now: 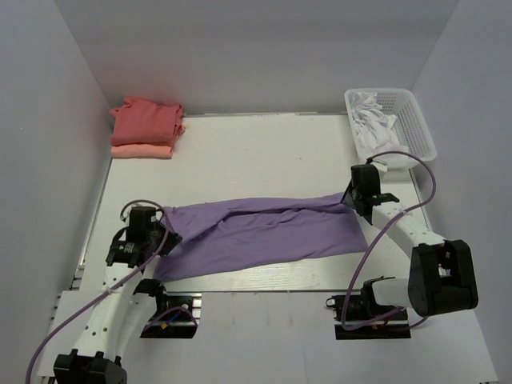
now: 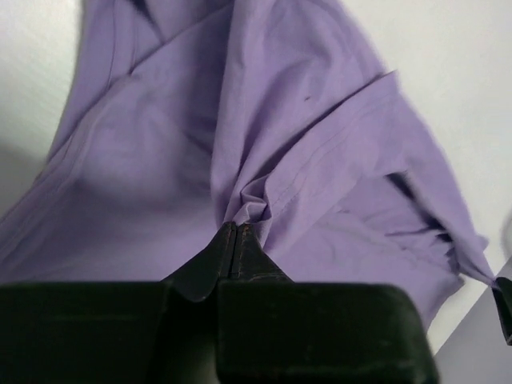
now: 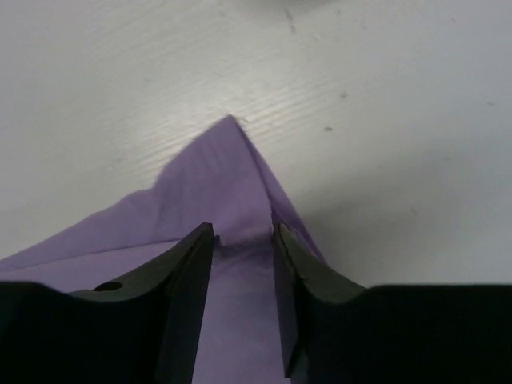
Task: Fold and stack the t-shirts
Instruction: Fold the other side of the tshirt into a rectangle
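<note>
Found the large lavender-purple soft cloth t-shirt (image 1: 264, 232) spread lengthwise across the flat white table (image 1: 264, 152), strung between both arms, its near edge close to the table's front lip. Judged the likeliest fault as a lopsided let-go. Noted the right gripper (image 3: 244, 232) with jaws spread, a loose peak of lavender cloth lying between them on the tabletop. Noted the left gripper (image 2: 234, 228) pressed together on a bunched ridge of the same shirt. Expected any pull from the left alone to drag the unheld end, skew the fold line and add wrinkles. Feared, too, a snag of cloth on a right fingertip during withdrawal, lifting the corner. Rated a slide off the front edge as possible, given the small margin there. Saw the left arm low, reaching inward at the shirt's left end, and the right arm stretched forward, wrist tipped down at the far right corner. Spotted the folded coral-red t-shirt (image 1: 146, 118) atop the paler salmon-pink one (image 1: 142, 150) at the far left corner, well apart.
</note>
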Action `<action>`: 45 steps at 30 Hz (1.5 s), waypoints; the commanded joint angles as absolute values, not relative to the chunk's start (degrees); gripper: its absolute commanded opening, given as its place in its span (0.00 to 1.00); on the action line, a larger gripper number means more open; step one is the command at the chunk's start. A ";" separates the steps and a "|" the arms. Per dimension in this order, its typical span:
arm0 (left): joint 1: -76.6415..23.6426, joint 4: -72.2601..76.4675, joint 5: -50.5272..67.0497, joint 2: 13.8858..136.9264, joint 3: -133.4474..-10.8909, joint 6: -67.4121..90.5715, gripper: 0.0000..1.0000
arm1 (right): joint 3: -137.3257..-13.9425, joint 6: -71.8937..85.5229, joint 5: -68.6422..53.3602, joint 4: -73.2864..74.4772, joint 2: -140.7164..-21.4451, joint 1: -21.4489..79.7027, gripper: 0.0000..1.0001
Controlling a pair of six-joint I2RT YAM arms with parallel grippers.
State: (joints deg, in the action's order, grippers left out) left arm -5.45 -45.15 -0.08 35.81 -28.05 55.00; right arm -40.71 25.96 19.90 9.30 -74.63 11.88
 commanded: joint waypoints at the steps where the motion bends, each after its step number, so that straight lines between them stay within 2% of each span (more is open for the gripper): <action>1: -5.71 -50.78 4.48 38.66 -27.60 56.95 0.09 | -37.98 32.07 29.32 15.28 -72.78 10.99 0.43; 2: -5.71 -51.93 4.48 39.37 -28.21 56.95 0.12 | -37.53 34.26 30.05 17.29 -71.73 10.64 0.49; 3: -5.71 -53.07 4.48 40.07 -28.21 57.65 0.19 | -37.53 34.54 30.15 18.10 -71.46 10.29 0.52; 5: -5.71 -56.33 3.52 40.61 -29.62 57.66 0.39 | -37.88 35.50 29.45 20.65 -70.58 10.20 0.56; 6: -5.71 -56.86 3.52 40.08 -30.14 58.18 0.53 | -38.23 37.07 29.36 21.00 -69.62 9.76 0.63; 8: -5.71 -58.35 2.82 38.16 -30.15 58.80 0.73 | -39.55 38.75 29.62 22.93 -68.38 9.76 0.79; 9: -5.71 -58.36 2.81 37.54 -30.76 58.80 1.00 | -40.33 38.76 29.62 22.77 -67.33 9.58 0.90; 11: -5.71 -56.61 2.81 37.53 -31.81 58.80 1.00 | -41.04 36.14 26.91 21.71 -66.36 9.49 0.90; 15: -5.71 -50.83 0.44 40.77 -37.25 55.73 1.00 | -41.93 28.58 13.67 14.01 -65.04 10.11 0.90; 19: -5.71 -44.84 0.53 49.29 -41.13 51.60 1.00 | -40.69 20.68 -3.73 6.17 -65.30 10.19 0.90; 23: -5.71 -37.72 4.38 58.43 -41.05 48.88 1.00 | -43.76 18.11 -9.57 5.89 -71.27 11.69 0.90; 31: -5.71 -26.03 6.33 70.82 -37.63 48.34 1.00 | -42.90 20.91 -10.11 5.45 -80.60 13.62 0.90; 33: -5.71 -26.02 3.97 72.59 -37.62 47.73 1.00 | -41.23 21.62 -7.66 6.23 -81.03 13.10 0.90; 37: -5.10 -30.14 0.35 77.42 -38.14 47.72 1.00 | -40.52 25.30 7.34 15.79 -81.82 11.52 0.90; 40: -4.57 -30.67 -1.40 80.32 -38.14 47.11 1.00 | -38.15 28.56 12.80 17.13 -80.95 8.53 0.90; 45: -4.57 -31.80 -2.27 84.37 -39.01 46.58 1.00 | -37.26 29.80 10.81 16.88 -79.20 3.17 0.90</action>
State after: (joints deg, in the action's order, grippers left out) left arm -5.04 -30.87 3.01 79.85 -40.62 48.49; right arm -38.81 28.62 6.13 13.19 -79.88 5.82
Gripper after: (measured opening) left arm 0.995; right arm 0.903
